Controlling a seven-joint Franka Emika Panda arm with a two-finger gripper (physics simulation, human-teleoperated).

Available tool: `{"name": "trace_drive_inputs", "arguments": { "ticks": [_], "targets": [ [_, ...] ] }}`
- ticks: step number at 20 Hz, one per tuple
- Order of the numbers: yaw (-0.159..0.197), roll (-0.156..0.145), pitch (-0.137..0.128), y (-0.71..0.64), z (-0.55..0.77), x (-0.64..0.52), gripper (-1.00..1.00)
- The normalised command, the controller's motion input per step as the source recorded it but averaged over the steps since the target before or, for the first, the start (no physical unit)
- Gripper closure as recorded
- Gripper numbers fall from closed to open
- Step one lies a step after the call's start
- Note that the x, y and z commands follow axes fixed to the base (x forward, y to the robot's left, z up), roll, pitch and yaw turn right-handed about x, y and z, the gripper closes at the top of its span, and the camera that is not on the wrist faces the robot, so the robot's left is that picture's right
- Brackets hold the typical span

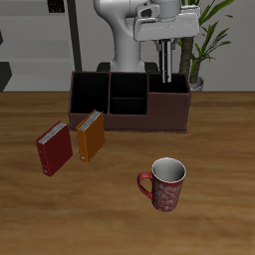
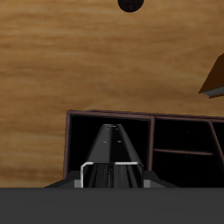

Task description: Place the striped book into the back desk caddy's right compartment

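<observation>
Red-patterned mug [image 1: 166, 183]: nearest the table's front edge, upright, open mouth up, well apart from everything else; no part in the task.

Red book [image 1: 55, 148]: standing on the wooden table [image 1: 219, 139], farther back than the mug, just beside the orange book [image 1: 91, 135]. Both are plain and neither is the one wanted.

Back desk caddy [image 1: 110, 120]: a long dark brown box behind the books, open at the top, with a shelved middle section and a bin at each end.

Right compartment [image 1: 167, 100]: the end bin under the arm, with a plain front wall.

Striped book [image 2: 111, 157]: seen from the wrist, a thin dark book with lengthwise stripes runs from between the fingers down into a dark-walled bin of the caddy. In the exterior view it cannot be made out behind the fingers.

Gripper [image 1: 167, 72]: pointing straight down over that end bin, fingers drawn close on the striped book's edge.

Step in hand: judging by this, the lowering of the book into the bin, with carrying done and release not yet made. How deep the book sits cannot be told.

Next move: likely a little more descent until the book stands on the bin's floor, then spreading the fingers and lifting straight up, clear of the walls.
</observation>
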Motion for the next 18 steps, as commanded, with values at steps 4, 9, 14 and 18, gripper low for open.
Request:
{"name": "trace_drive_inputs", "arguments": {
  "ticks": [4,9,14,18],
  "targets": [
    [0.004,0.004,0.028,0.03,-0.23,0.12,1.0],
    [-0.011,-0.001,0.029,-0.01,-0.19,0.1,1.0],
    [0.0,0.002,0.021,0.0,-0.16,0.03,1.0],
    [-0.023,0.017,0.015,0.0,-0.13,-0.05,1.0]
  ]
}}
